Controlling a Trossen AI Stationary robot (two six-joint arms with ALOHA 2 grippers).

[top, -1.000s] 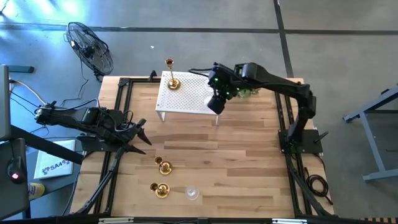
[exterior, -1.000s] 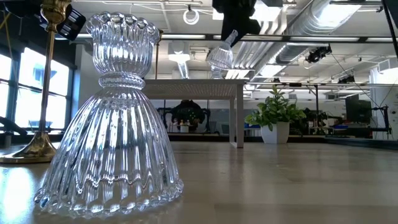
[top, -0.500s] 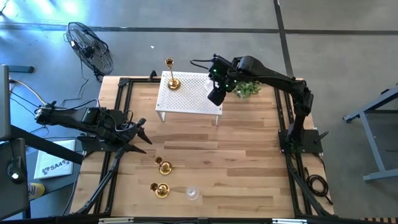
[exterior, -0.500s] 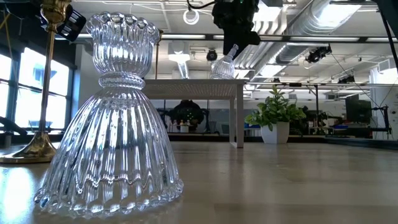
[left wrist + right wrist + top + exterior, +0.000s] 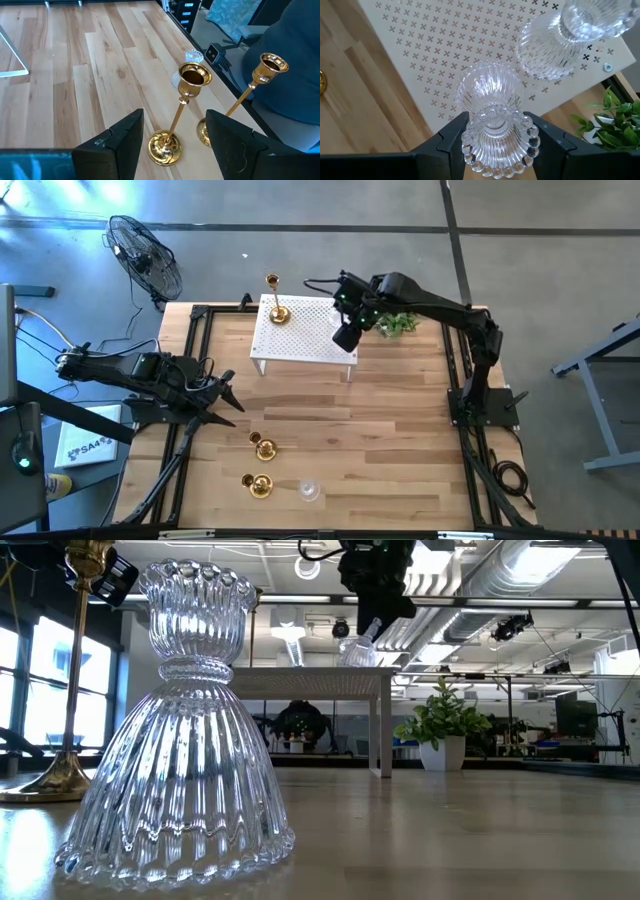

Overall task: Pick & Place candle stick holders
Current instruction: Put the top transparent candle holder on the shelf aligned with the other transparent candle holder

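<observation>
My right gripper (image 5: 346, 338) hangs over the right part of the white perforated stand (image 5: 300, 330), shut on a clear glass candle stick holder (image 5: 490, 100). A second glass holder (image 5: 555, 45) stands on the stand beside it, and a tall gold holder (image 5: 276, 308) stands at the stand's far left. Near the table's front edge stand two gold holders (image 5: 263, 447) (image 5: 259, 485) and one glass holder (image 5: 309, 492). My left gripper (image 5: 175, 125) waits open at the table's left, aimed at the two gold ones. My right gripper pinches the glass holder between its two fingers (image 5: 451, 136) at the narrow neck under the beaded cup (image 5: 496, 131). The fingers slant down from above. The holder hangs with its flared base (image 5: 357, 652) downward, slightly tilted; whether the base touches the stand I cannot tell.
A small potted plant (image 5: 400, 325) stands on the table just right of the stand. Black frame rails (image 5: 190, 360) run along the table's left and right sides. A fan (image 5: 145, 255) stands on the floor beyond the far left corner. Bare wood lies between the stand and the front holders.
My right gripper has sunk toward the stand's top and shifted a little toward the table's far left, carrying the glass holder along. The holder stays base down in the hold. My left arm has kept still.
</observation>
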